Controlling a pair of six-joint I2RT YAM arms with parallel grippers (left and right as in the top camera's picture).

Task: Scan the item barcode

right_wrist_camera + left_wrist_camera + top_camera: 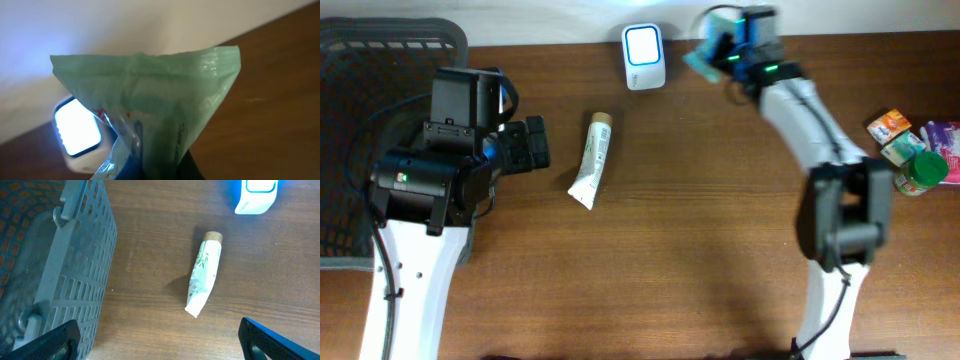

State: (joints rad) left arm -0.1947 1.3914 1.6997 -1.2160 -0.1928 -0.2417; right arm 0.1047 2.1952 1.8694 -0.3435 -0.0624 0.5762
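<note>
Clamping a pale green pouch (150, 95) by its lower part in the right gripper (723, 52), jaws drawn together on the film, up at the back edge of the table (700, 250). Held just right of the white scanner (644, 45), near it but apart from it, with the crimped, sealed top edge of the pouch filling the right wrist view. Carries some red print low on the face, too creased and blurred to read. Standing at the middle of the back edge, the scanner, with a lit blue-white window turned up and showing past the left side of the pouch.

Hovering over the left half of the table with the left gripper (535, 145), black fingertips (50, 342) spread wide apart, closed on nothing. Lying flat on the wood just beyond those tips, left of centre, a white tube (590, 160), tan cap toward the back edge and flattened end toward the front. Printed with a green leaf pattern, lettering too small to make out.

Filling the back-left corner and running down the left edge, a dark grey slotted basket (360, 150), apart from the tube.

Clustered by the right edge, an orange-and-white packet (888, 125), a green-lidded jar (920, 172) and a purple pack (945, 135), labels too small to read
</note>
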